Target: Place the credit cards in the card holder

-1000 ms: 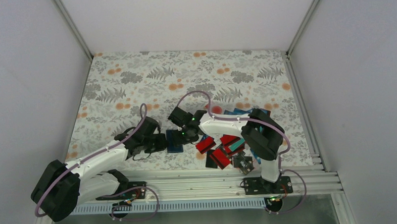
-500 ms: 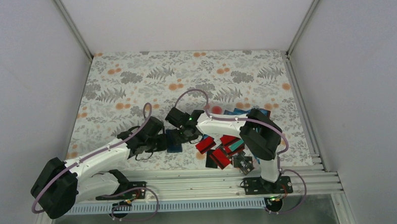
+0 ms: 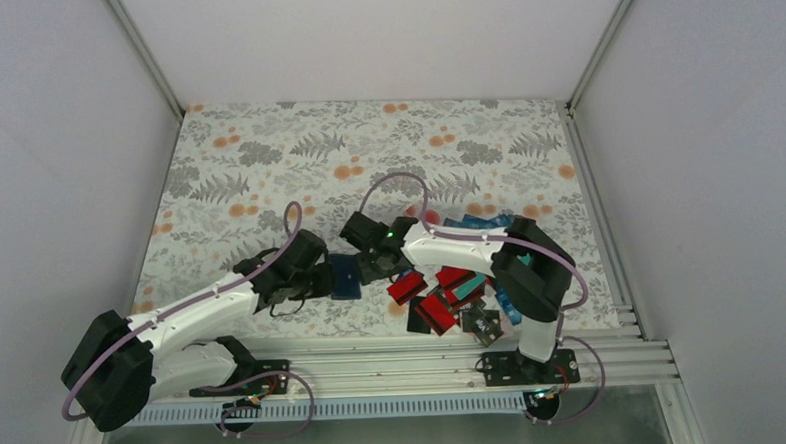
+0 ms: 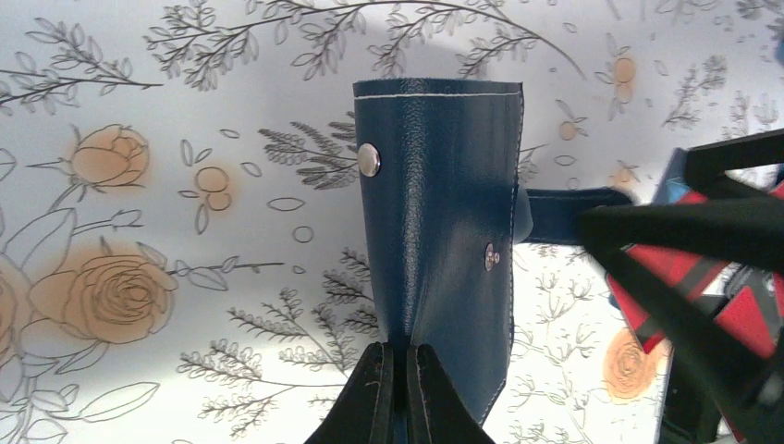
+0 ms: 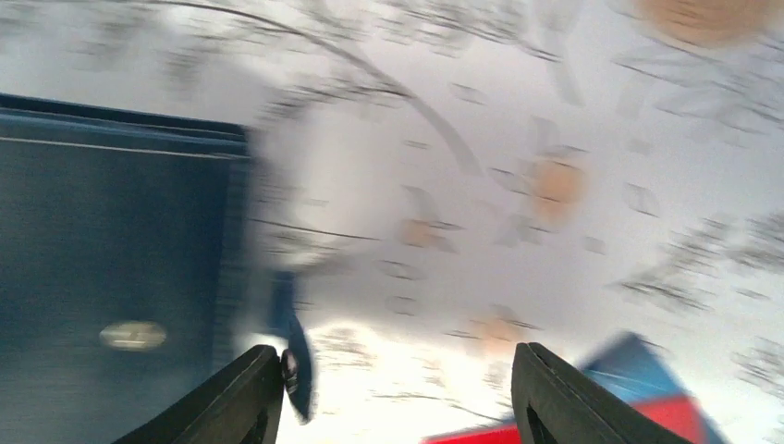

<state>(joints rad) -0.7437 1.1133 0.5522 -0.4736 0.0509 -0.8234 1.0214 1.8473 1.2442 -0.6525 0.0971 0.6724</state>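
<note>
Navy leather filled my left wrist view: the card holder (image 4: 439, 231) sat between my two arms, its near edge pinched in my left pincer (image 4: 400, 388), fingers pressed together. My right pincer (image 5: 398, 393) hung spread and empty beside the clasp tab (image 4: 564, 203). The credit cards (image 3: 442, 295) lay piled on the floral surface (image 3: 266, 157) near the right arm. I judged none loaded yet; every card was left to do.
</note>
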